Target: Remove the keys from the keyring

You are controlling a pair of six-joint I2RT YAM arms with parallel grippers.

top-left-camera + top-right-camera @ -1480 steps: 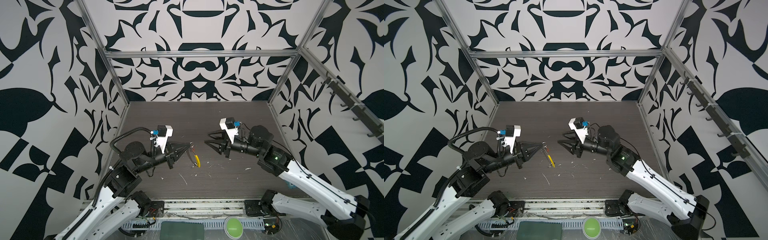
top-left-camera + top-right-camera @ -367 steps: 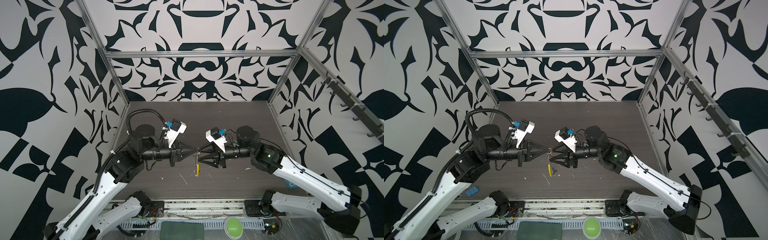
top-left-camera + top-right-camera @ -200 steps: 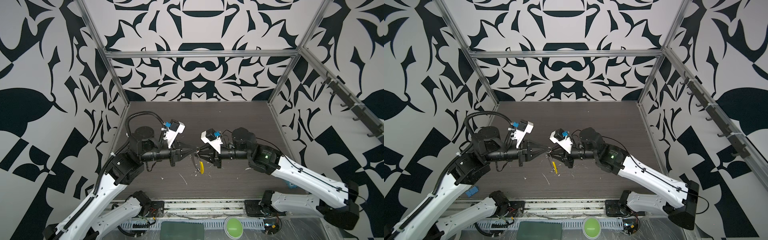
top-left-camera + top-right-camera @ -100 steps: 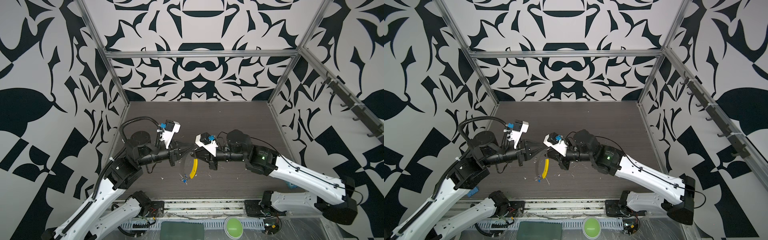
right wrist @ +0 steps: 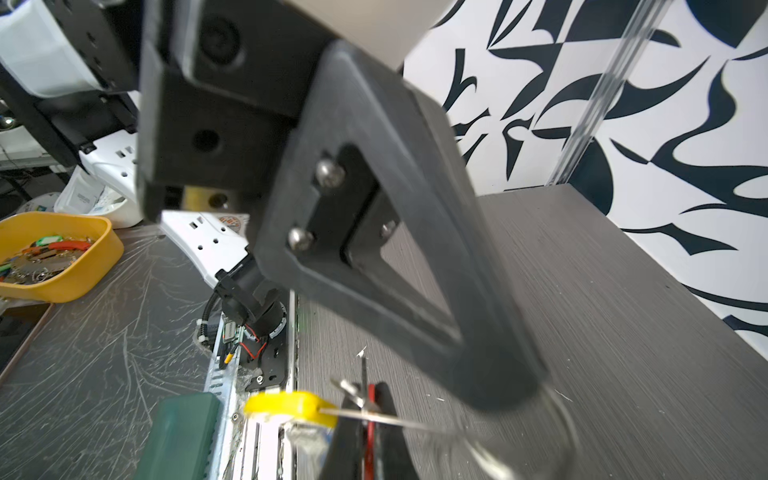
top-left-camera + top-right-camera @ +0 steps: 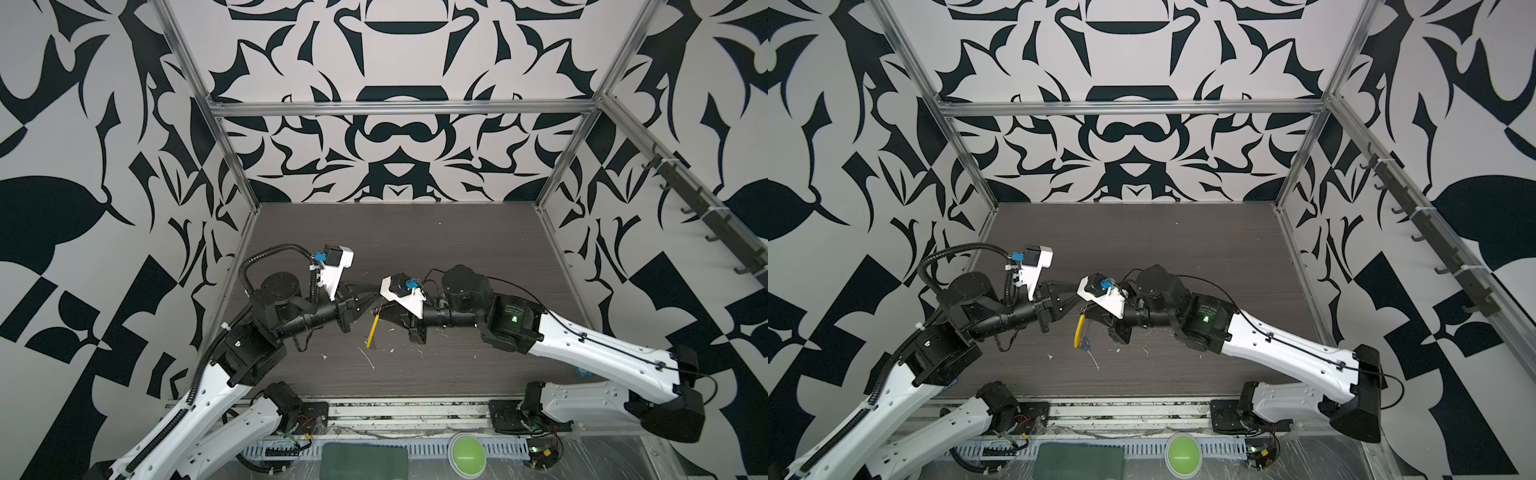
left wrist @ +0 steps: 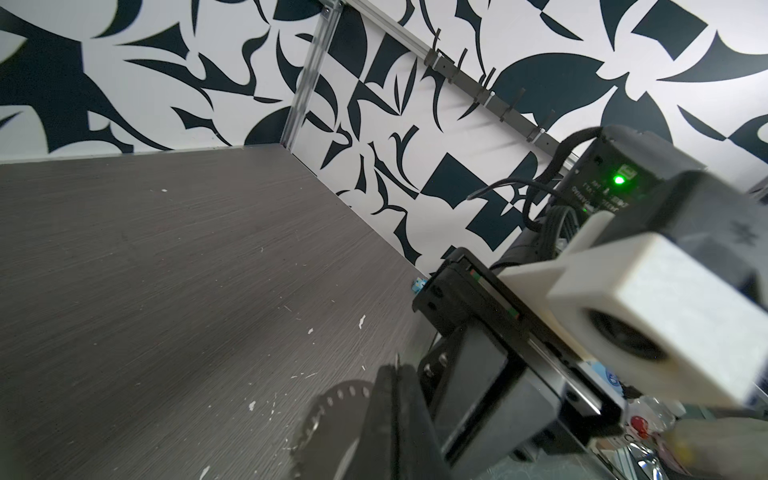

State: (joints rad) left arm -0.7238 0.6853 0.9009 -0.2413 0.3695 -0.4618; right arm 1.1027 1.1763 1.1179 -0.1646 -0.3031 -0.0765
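Above table point(image 5: 582, 291), left tool point(image 5: 510, 388) clamps keyring point(image 5: 286, 407); right tool point(image 5: 368, 409) pinches red key point(image 5: 367, 453) just beside.

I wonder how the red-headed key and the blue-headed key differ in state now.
The red-headed key is pinched in the shut right gripper; the blue-headed key dangles free. The red-headed key sits high at that gripper; the blue-headed key hangs lower, beside the yellow sleeve. Both are tiny.

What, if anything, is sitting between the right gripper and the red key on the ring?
Nothing visible. In the right wrist view the right gripper is shut on the red-headed key, with the wire of the keyring crossing at its tips. The left gripper pinches that wire close beside it.
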